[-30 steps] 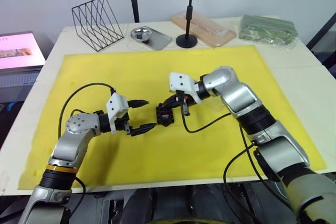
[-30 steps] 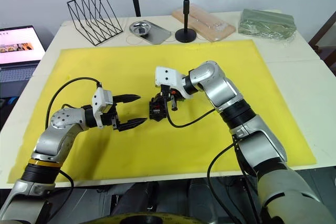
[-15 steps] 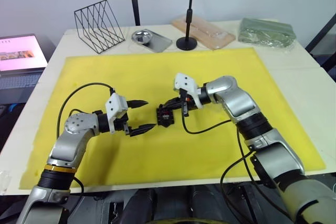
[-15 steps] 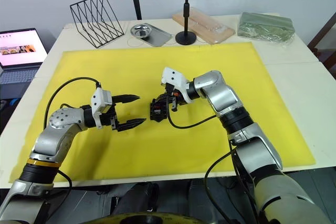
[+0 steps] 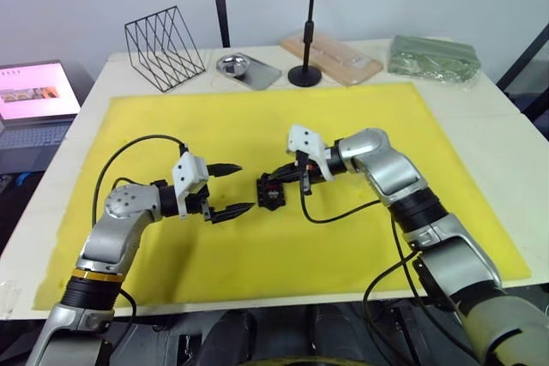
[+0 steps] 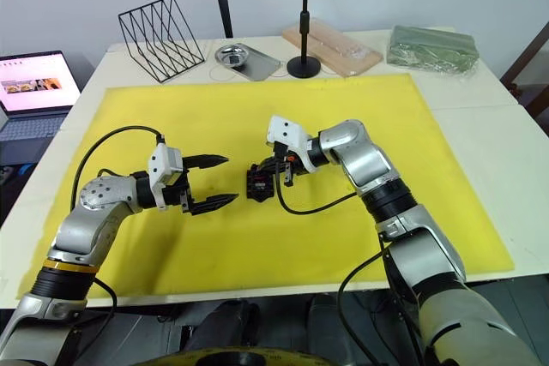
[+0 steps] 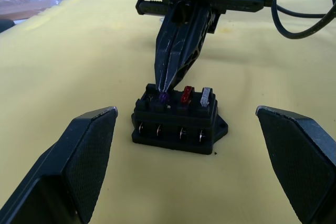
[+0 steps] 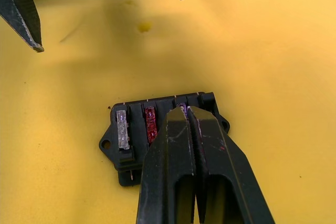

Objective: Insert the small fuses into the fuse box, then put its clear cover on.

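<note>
The fuse box [image 7: 178,123] sits flat near the middle of the yellow mat [image 5: 360,117], between the two grippers. A grey fuse [image 7: 206,96] and a red fuse [image 7: 187,94] stand seated in its top row. A purple fuse [image 7: 163,97] is in the next slot, with the right gripper [image 7: 167,88] pinched shut on it, tips pressing down from above. Judgement: this fuse is being seated; one end slot beside it looks unfilled, and no green fuse or clear cover can be made out, so the cover step is outstanding. The left gripper [image 5: 228,188] hovers just beside the box with its fingers spread wide, holding nothing. Open mat lies all round the box. The wire rack [image 5: 163,36], metal tray [image 5: 246,67] and stand [image 5: 304,73] stand well apart at the far edge.
</note>
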Robot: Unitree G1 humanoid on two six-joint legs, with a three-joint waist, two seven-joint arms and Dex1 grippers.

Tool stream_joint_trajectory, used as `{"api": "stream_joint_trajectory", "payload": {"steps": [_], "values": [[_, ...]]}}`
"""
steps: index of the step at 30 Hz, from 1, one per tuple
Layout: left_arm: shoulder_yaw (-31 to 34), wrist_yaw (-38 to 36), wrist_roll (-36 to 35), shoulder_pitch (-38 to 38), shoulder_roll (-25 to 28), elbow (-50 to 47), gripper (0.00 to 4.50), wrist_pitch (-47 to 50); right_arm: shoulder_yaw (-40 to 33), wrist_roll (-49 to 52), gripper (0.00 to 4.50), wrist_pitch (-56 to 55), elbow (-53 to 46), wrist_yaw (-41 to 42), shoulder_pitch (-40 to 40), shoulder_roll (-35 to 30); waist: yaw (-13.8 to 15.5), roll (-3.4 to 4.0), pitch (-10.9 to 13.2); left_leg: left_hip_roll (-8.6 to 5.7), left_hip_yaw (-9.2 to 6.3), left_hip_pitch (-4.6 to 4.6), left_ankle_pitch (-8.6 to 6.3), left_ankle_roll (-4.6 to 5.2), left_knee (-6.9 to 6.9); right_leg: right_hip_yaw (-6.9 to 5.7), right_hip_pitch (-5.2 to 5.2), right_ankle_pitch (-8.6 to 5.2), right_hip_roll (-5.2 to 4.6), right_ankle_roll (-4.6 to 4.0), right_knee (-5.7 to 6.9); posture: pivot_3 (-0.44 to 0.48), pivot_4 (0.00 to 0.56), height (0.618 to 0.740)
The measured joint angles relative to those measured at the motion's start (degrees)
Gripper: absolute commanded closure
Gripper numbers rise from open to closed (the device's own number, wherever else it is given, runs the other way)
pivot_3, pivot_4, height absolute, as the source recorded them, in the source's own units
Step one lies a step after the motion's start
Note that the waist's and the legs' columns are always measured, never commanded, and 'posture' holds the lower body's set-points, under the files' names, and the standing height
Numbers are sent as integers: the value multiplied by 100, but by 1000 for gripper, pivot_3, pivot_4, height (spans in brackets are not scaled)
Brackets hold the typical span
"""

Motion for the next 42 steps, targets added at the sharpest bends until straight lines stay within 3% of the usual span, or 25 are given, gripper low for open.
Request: {"api": "stream_joint_trajectory", "payload": {"steps": [14, 19, 28, 33, 40, 42], "values": [[8, -132, -35, -7, 90, 18, 0, -23, -277, 264, 4477, 369, -676, -138, 304, 10, -17, 15, 17, 3, 0, -29, 0, -1, -3, 3, -34, 0, 0, 0, 2, 0, 150, 740], [92, -207, -65, -7, 114, 17, 0, -18, -511, 584, 4477, 925, -1379, -292, 306, -35, -21, 16, 19, 4, -2, -112, 7, -13, 8, 4, -122, 4, 0, -4, 19, 0, 150, 740], [280, -417, -281, -135, 330, 30, 0, 107, -934, 1151, 4477, 1618, -2720, -369, 326, -760, -2, 15, 23, 4, 0, -117, 7, -12, 7, 2, -123, 4, -1, -4, 14, 0, 150, 740], [709, -509, -293, -250, 789, 202, 0, 117, -1594, 1124, 2797, 1305, -3035, -644, 922, -1648, 1, 10, 31, 3, 4, -117, 6, -10, 6, -1, -119, 4, -1, -4, 8, 0, 150, 740], [1375, -434, -293, 33, 1055, 567, 0, -44, -2760, 1290, 233, 1002, -3169, -925, 2153, -2306, -5, 13, 38, 7, 5, -115, 5, -9, 1, 1, -119, 4, -2, -4, 5, 0, 150, 740], [1555, -371, -287, 168, 1124, 694, 0, -111, -3056, 1331, 18, 993, -3131, -980, 2446, -2455, 2, 11, 49, 8, 6, -115, 5, -8, 5, 1, -117, 4, -3, -4, 6, 0, 150, 740]]}}
